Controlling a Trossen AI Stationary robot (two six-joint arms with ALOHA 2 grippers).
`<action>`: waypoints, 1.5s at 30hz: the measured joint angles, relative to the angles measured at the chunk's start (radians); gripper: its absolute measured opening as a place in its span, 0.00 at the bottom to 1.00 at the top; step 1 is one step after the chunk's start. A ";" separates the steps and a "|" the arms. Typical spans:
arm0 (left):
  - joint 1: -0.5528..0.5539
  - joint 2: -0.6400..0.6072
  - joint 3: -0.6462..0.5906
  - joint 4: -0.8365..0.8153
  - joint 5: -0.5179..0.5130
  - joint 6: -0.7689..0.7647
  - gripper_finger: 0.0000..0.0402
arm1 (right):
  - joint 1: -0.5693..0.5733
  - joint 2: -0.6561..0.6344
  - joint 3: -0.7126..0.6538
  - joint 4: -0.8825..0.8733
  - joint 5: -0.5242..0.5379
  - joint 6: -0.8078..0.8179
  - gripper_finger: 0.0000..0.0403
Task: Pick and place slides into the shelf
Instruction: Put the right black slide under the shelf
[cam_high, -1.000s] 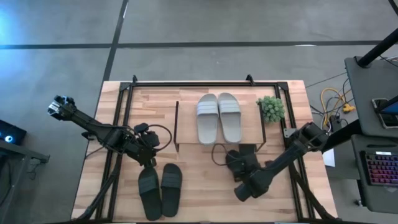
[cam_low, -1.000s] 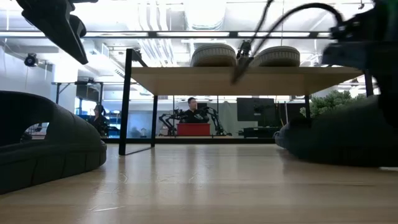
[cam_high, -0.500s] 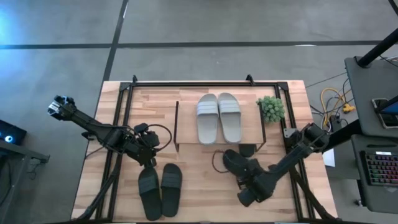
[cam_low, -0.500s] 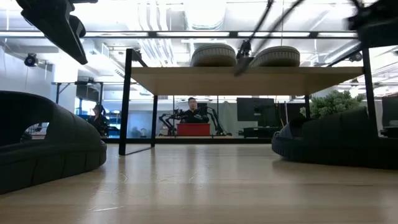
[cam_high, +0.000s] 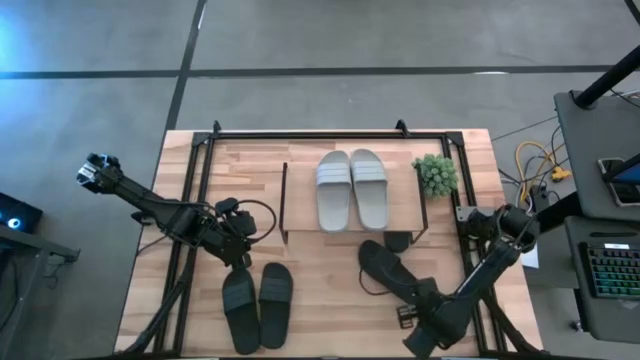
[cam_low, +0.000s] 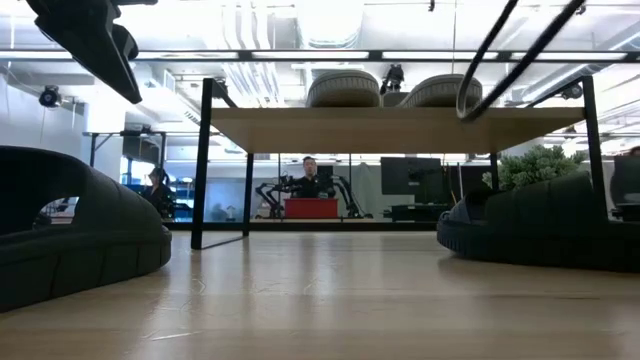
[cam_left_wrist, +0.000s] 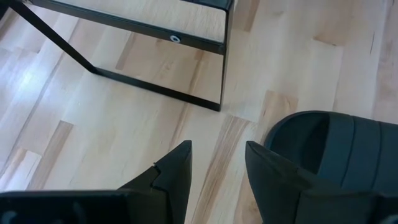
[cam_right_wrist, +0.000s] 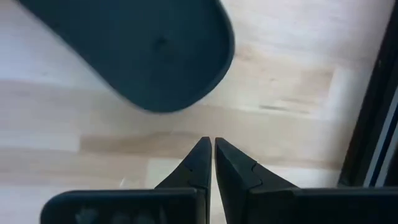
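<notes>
High view shows the wooden worktop (cam_high: 320, 280) with the small shelf (cam_high: 300, 205) standing at its middle, toward the far side. A light grey-white pair of slides (cam_high: 352, 189) lies side by side on the shelf's top board. A small green plant (cam_high: 436, 174) stands just right of the shelf.

One black pair of slides (cam_high: 257, 301) lies on the worktop near the front edge, left of centre. A single black slide (cam_high: 385, 268) lies in front of the shelf's right part, tilted, and another dark slide (cam_high: 397, 241) peeks out from under the shelf's near edge.

The left end effector (cam_high: 238, 250) hangs over the worktop just beyond the black pair, left of the shelf. Its wrist camera shows the fingers (cam_left_wrist: 176, 174) parted with a gap between them, holding nothing, with a black slide (cam_left_wrist: 339, 152) and the shelf's black frame (cam_left_wrist: 221, 68) ahead.

The right end effector (cam_high: 408, 312) sits near the front right of the worktop, just beside the heel end of the tilted black slide. Its wrist camera shows the fingers (cam_right_wrist: 200, 165) pressed together, empty, with the slide's rounded end (cam_right_wrist: 143, 53) just ahead of them.
</notes>
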 joint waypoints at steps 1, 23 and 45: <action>0.000 0.000 0.000 0.000 0.000 0.000 0.34 | 0.000 0.008 -0.006 0.000 -0.004 -0.003 0.03; 0.000 0.000 0.000 0.000 0.005 -0.002 0.34 | -0.161 0.060 0.041 0.068 0.250 -0.414 0.03; 0.000 0.000 0.000 -0.001 0.012 -0.030 0.34 | -0.303 0.063 0.093 0.292 0.339 -0.815 0.03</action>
